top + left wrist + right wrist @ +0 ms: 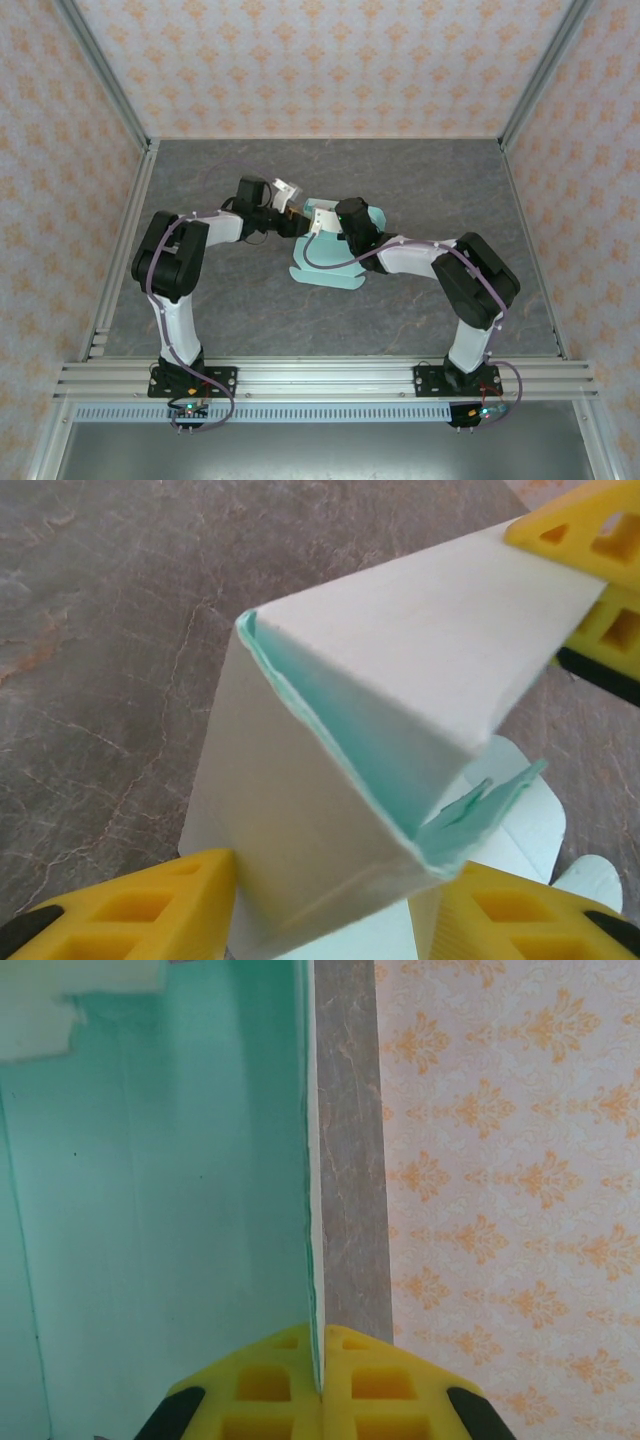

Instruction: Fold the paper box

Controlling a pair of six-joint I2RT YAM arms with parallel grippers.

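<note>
The paper box is pale mint-green card lying mid-table, its base flat and one white-backed part raised. In the left wrist view the box is folded into an angular shell, mint inside, with tabs at the lower right. My left gripper straddles its lower corner, a yellow finger open on each side; it also shows from above. My right gripper is shut on the thin edge of a mint panel; from above it sits at the raised part. Its yellow fingers pinch the shell's far end.
The table is grey marbled, fenced by an aluminium frame and patterned walls. Both arms meet over the middle. Open floor lies left, right and behind the box.
</note>
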